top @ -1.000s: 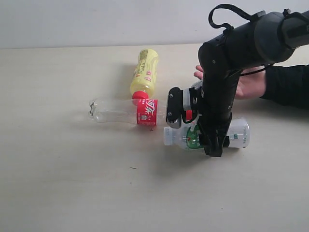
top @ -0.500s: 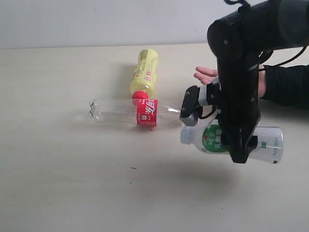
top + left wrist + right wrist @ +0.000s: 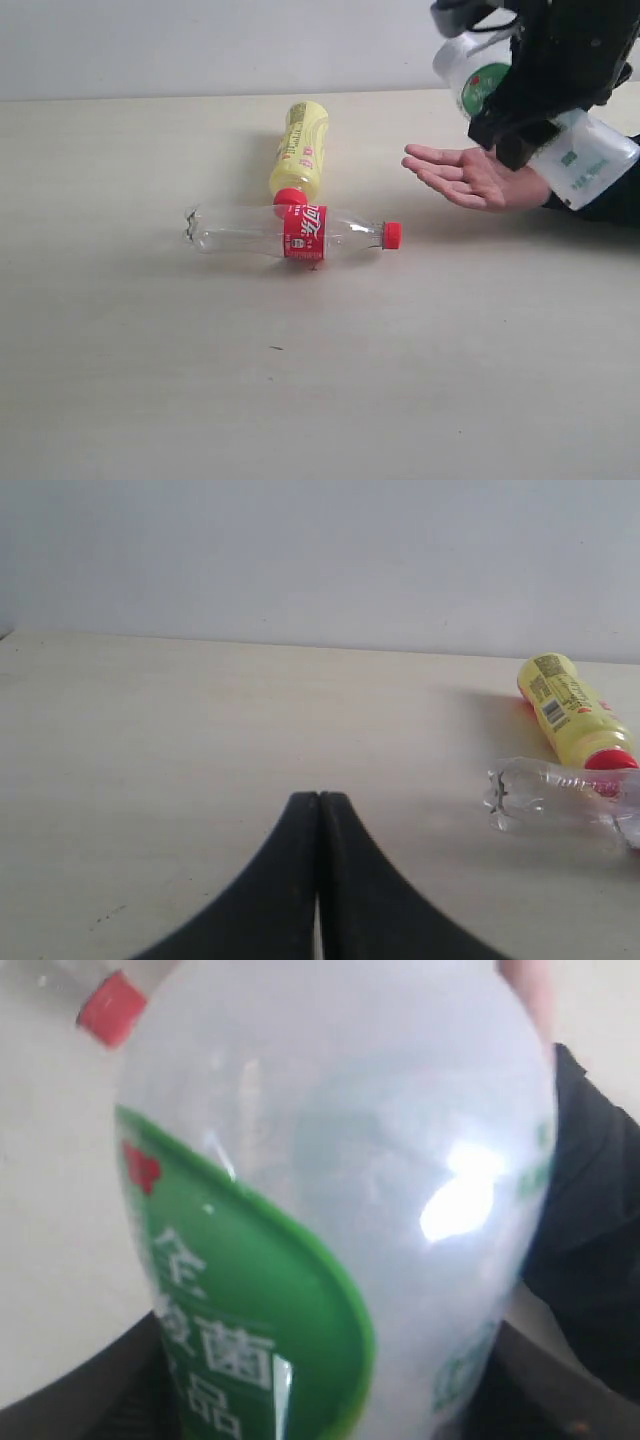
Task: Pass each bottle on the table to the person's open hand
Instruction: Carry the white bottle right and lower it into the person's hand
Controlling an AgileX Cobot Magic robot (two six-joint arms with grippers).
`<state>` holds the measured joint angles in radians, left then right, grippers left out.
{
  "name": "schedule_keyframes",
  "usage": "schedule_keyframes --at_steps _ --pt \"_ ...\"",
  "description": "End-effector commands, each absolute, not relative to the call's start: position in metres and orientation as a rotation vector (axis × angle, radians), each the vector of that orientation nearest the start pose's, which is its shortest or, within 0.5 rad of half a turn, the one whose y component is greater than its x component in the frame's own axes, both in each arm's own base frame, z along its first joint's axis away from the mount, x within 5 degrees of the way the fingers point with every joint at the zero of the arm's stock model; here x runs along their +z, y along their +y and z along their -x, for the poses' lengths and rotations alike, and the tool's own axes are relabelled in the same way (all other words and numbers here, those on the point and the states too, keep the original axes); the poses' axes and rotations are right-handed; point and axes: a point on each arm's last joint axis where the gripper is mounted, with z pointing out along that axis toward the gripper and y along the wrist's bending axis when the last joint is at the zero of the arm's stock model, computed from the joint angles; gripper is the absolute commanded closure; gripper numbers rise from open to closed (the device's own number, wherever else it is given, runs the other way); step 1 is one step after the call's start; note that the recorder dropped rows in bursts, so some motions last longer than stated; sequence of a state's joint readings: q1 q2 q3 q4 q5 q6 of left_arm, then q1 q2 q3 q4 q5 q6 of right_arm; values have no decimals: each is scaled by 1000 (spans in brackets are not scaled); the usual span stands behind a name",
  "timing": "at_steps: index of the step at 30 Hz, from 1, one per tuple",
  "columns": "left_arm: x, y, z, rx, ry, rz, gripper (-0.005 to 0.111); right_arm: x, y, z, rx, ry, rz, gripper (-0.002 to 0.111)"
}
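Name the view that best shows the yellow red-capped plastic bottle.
The exterior view: the yellow red-capped plastic bottle lies whole, unblocked. The left wrist view shows it a little larger, but at the edge; the right wrist view, filled by the white green-labelled bottle, misses it.

Bright, soft, even light. Faint shadows beside the yellow bottle (image 3: 300,148) and clear bottle (image 3: 290,232). Exterior view sharp. Right wrist view: white bottle (image 3: 340,1210) out of focus, with a glare spot.

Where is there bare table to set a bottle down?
The near side of the table, in front of the clear bottle, is bare; so is the left end beside the yellow bottle. It's crowded at the hand, where the white bottle is held over it.
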<state>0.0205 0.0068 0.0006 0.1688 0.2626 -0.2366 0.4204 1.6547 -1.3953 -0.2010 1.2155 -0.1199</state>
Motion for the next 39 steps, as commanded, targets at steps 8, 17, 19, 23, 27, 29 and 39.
schedule_keyframes --at_steps 8,17,19,23,27,29,39 --pt "190 5 -55 -4 1737 109 107 260 104 -360 -111 2908 537 108" --pt "190 5 -55 -4 1737 109 107 212 104 -390 -69 2927 483 108" --pt "190 5 -55 -4 1737 109 107 206 105 -393 -70 2935 479 108" --pt "190 5 -55 -4 1737 109 107 196 105 -395 -81 2954 481 108" --pt "190 5 -55 -4 1737 109 107 194 105 -395 -86 2963 461 108" --pt "190 5 -55 -4 1737 109 107 194 105 -395 -85 2965 450 108" --pt "190 5 -55 -4 1737 109 107 194 105 -396 -83 2958 450 55"
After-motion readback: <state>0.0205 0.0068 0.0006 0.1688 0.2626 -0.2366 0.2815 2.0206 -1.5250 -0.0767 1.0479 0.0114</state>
